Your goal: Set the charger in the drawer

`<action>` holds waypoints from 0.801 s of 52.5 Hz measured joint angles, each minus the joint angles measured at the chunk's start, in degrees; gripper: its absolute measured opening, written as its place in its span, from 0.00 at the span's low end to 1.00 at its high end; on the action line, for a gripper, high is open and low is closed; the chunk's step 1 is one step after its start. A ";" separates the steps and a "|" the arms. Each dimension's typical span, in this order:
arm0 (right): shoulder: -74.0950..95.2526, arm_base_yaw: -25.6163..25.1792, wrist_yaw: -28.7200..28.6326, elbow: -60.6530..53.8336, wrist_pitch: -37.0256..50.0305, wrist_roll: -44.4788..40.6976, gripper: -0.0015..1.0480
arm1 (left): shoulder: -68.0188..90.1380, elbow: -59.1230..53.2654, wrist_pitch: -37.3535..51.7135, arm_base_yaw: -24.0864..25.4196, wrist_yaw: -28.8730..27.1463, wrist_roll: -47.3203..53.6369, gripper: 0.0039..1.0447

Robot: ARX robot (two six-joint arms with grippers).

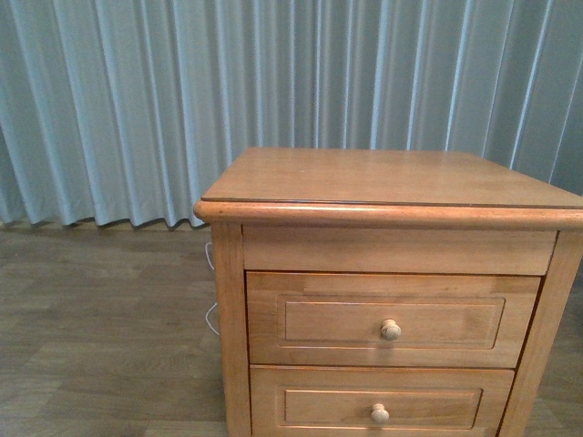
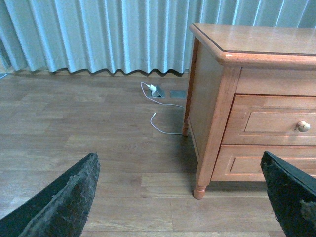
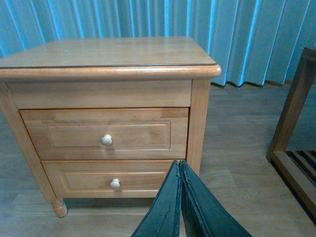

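Both drawers closed, charger not in sight.

Upper drawer shut, knob facing forward; left claw wide open, empty; right claw pressed closed, empty.

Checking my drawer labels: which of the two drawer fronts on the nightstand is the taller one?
The upper drawer, directly under the top's apron; its front is visibly taller than the lower drawer beneath it. Both are shut, each with one round pale knob.

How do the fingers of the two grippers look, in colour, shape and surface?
In the left wrist view, the left gripper has two dark, nearly black fingers that are broad and taper to a tip, with a rough, worn-looking surface. In the right wrist view, the right gripper has dark greenish-black fingers with long flat faces narrowing to thin tips. No markings or arm links appear in any view.
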 joint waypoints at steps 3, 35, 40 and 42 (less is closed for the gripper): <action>-0.83 0.02 0.00 0.00 -0.85 0.02 0.02 | 0.00 0.00 0.00 0.00 -0.02 0.00 0.95; -11.78 0.02 -0.04 0.04 -12.13 -0.09 0.05 | 0.00 0.00 0.00 0.00 -0.02 0.00 0.95; -11.78 0.00 -0.02 0.04 -12.13 -0.11 0.23 | 0.00 0.00 0.00 0.00 -0.02 0.00 0.95; -11.78 0.02 -0.02 0.04 -12.13 -0.11 0.31 | 0.00 0.00 0.00 0.00 -0.02 0.00 0.95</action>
